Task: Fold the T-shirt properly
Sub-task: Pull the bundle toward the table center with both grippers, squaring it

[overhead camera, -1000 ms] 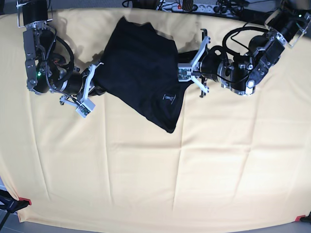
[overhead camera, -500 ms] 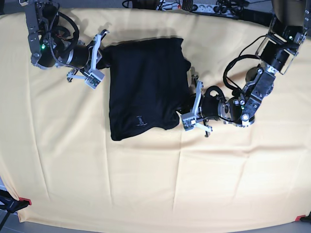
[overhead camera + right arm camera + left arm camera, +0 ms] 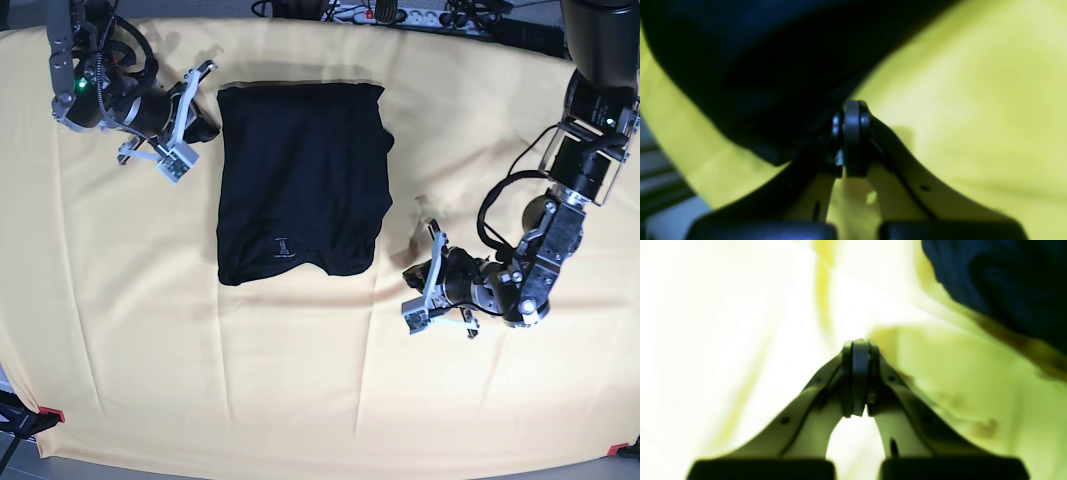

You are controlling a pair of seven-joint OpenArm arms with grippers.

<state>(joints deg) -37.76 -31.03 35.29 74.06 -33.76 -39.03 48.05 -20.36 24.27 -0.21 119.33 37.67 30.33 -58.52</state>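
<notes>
That black T-shirt (image 3: 298, 180) looks soft and floppy, so I'd pinch it at a hem corner, though both the left gripper (image 3: 432, 285) and right gripper (image 3: 190, 115) are clamped empty.

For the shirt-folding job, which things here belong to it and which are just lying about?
Belongs to the job:
T-shirt
left gripper
right gripper

Just lying about:
yellow tablecloth
power strip
red clamps
</notes>
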